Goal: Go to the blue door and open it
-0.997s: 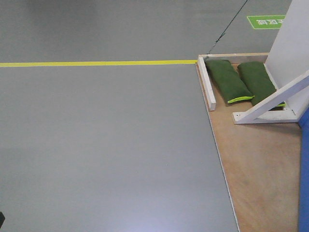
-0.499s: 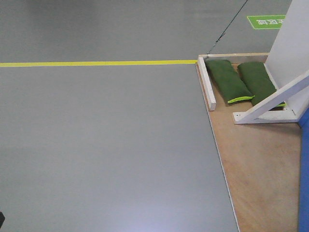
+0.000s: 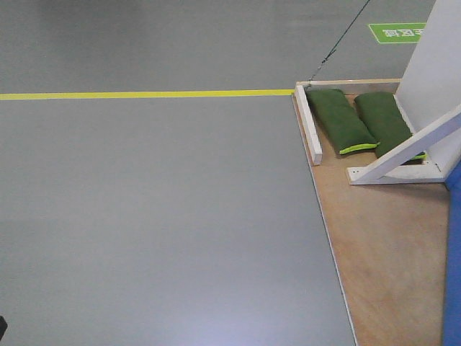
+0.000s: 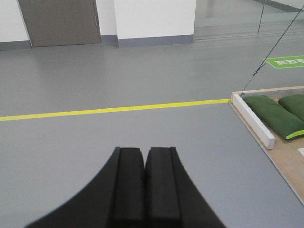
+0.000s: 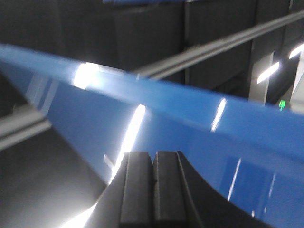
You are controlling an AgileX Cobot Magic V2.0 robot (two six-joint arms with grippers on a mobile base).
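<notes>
The blue door (image 5: pixel 199 137) fills the right wrist view as a glossy blue panel running across, tilted, with ceiling lights mirrored in it. In the front view only a thin blue strip of the blue door (image 3: pixel 454 267) shows at the right edge. No handle or lock shows in any view. My right gripper (image 5: pixel 153 154) is shut, empty, pointing up at the panel; whether it touches is unclear. My left gripper (image 4: pixel 144 149) is shut, holds nothing, and hangs over bare grey floor.
A wooden base plate (image 3: pixel 382 238) lies at the right with a white border bar (image 3: pixel 308 122), a slanted white brace (image 3: pixel 410 148) and two green sandbags (image 3: pixel 342 119). A yellow floor line (image 3: pixel 144 94) crosses the grey floor. A green floor sign (image 3: pixel 396 32) lies beyond.
</notes>
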